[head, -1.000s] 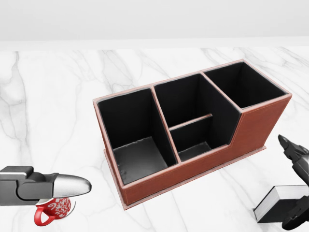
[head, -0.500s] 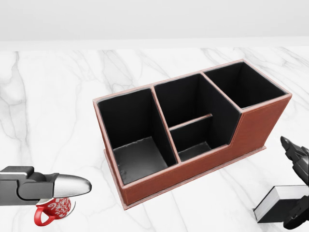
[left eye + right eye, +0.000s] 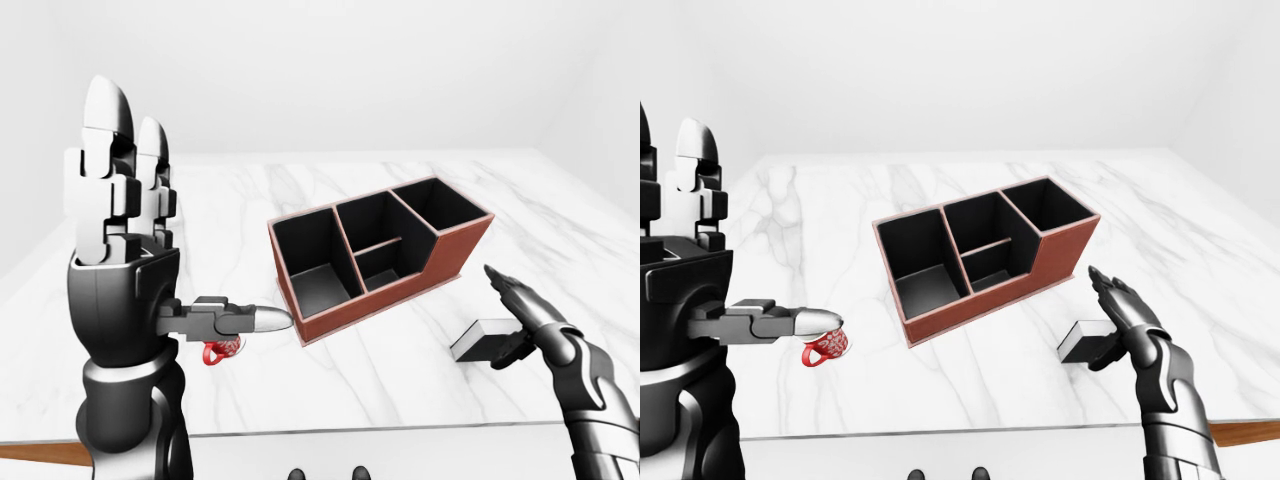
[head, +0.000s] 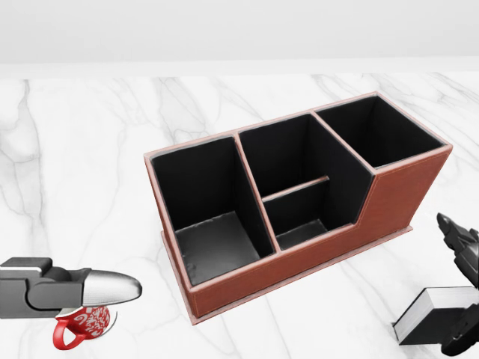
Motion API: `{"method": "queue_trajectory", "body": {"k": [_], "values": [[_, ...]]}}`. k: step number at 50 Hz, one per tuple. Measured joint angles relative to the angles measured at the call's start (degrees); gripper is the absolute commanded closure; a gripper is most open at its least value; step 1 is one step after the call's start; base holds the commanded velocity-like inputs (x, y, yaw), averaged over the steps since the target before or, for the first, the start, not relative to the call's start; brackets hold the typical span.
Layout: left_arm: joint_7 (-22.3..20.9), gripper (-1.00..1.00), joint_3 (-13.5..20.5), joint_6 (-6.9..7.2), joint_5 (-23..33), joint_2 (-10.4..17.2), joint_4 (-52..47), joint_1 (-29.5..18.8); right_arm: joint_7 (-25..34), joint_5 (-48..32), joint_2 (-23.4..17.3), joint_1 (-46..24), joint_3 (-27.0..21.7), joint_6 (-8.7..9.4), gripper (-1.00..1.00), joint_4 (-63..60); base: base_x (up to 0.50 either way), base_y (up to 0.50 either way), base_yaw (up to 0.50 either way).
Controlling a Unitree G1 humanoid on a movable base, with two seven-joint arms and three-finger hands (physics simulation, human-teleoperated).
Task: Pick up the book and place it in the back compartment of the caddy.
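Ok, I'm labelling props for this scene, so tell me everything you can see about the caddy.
The caddy is a long box with reddish-brown, leather-like outer walls and a matte black lining. Thin dividers split it into four open-topped compartments: a large one at the head view's left, two smaller middle ones, and a taller one at the upper right, where the near wall steps up. All look empty. It stands upright, set at an angle on the white marble table; neither hand touches it.

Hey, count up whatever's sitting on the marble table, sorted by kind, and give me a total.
Caddy: 1, reddish-brown with black compartments
Book: 1, dark cover, right hand at it
Mug: 1, red and white patterned, below the left hand's thumb
Total: 3 things on the table
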Motion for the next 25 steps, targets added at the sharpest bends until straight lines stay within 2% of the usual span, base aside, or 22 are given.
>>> {"method": "queue_trajectory", "body": {"k": [17, 19, 20, 25], "values": [[-0.02, -1.00, 0.04, 0.00, 0.00, -0.01, 0.14, 0.10, -1.93, -1.11, -0.52, -0.53, 0.79, 0.00, -1.00, 2.25, 0.00, 0.00, 0.00], [-0.02, -1.00, 0.04, 0.00, 0.01, -0.01, 0.16, 0.12, -2.05, -1.15, -0.57, -0.51, 0.79, 0.00, 0.15, 2.27, 0.00, 0.00, 0.00], [-0.02, -1.00, 0.05, 0.00, 0.01, -0.01, 0.15, 0.12, -2.07, -1.18, -0.58, -0.48, 0.79, 0.00, 1.00, 2.27, 0.00, 0.00, 0.00], [-0.03, -1.00, 0.07, 0.00, 0.00, -0.01, 0.10, 0.13, -1.97, -1.20, -0.65, -0.27, 0.84, 0.00, 1.00, 2.16, 0.00, 0.00, 0.00]]}}
